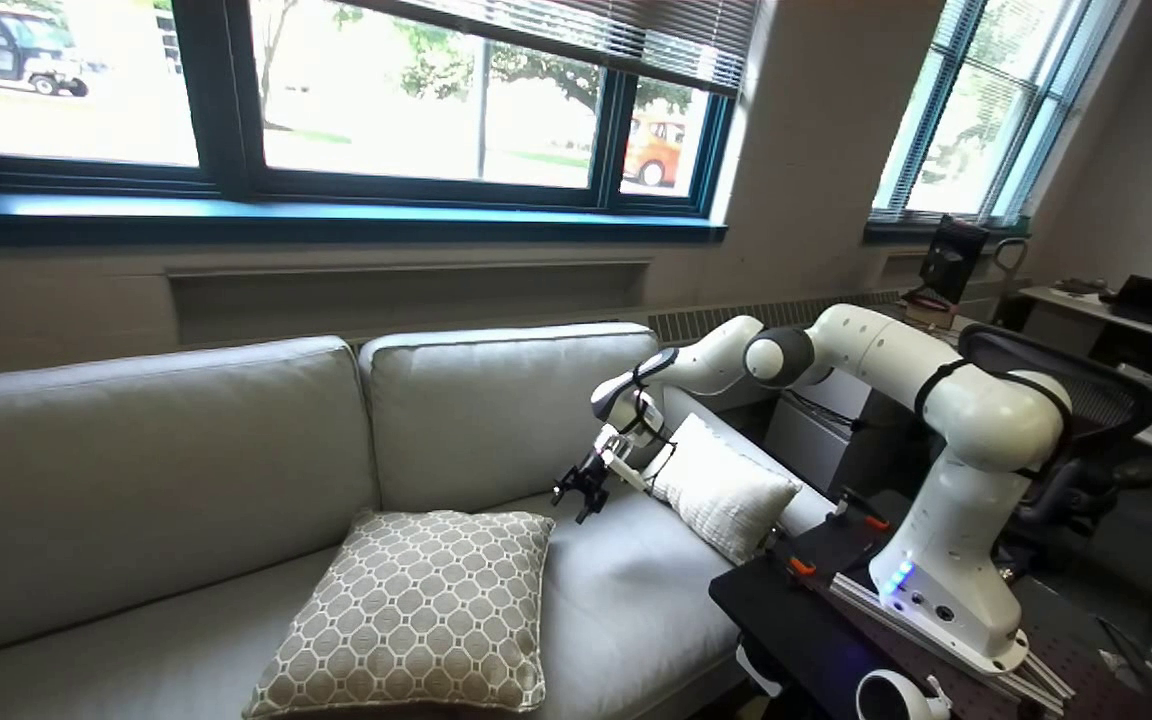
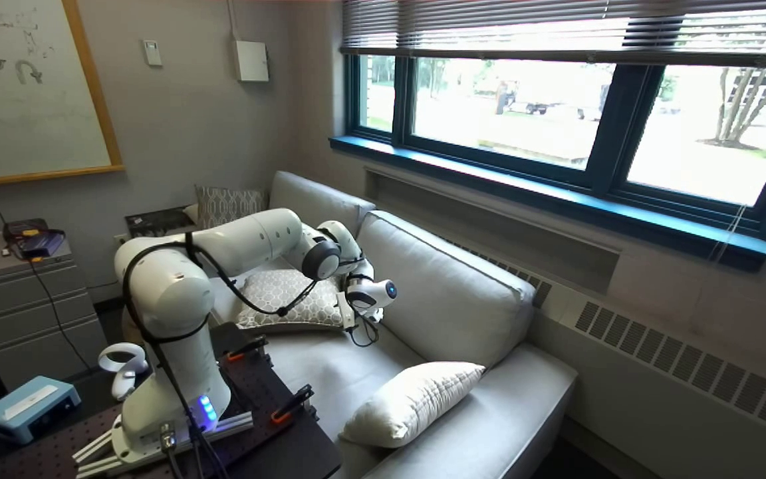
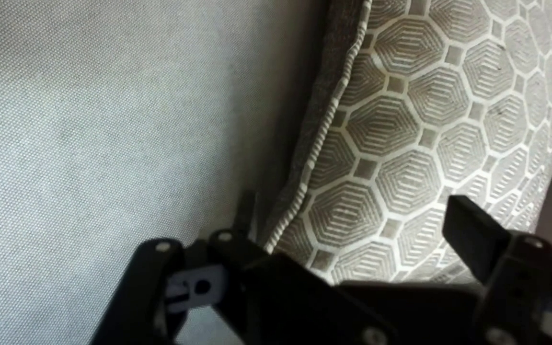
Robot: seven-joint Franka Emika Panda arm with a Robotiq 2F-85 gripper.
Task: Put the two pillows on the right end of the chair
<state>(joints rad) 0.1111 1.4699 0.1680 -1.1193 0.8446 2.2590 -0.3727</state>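
And the claw (image 1: 569, 507) is spread wide over the upholstered sofa (image 1: 626, 600)! Tan lattice-patterned pillow (image 1: 426, 610) just beside it, showing between the fingers (image 3: 475, 235) in the wrist view; cream-white pillow (image 1: 726, 490) on its opposite side, against the armrest (image 2: 512, 419).

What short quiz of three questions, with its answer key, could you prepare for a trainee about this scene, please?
1. True or false: the fingers stand apart near the tan lattice pillow.
2. Which lies nearer the armrest: (A) the tan lattice pillow or (B) the white pillow?
3. How many big back cushions does the sofa show in each exterior view?
Key: 1. true; 2. B; 3. two.
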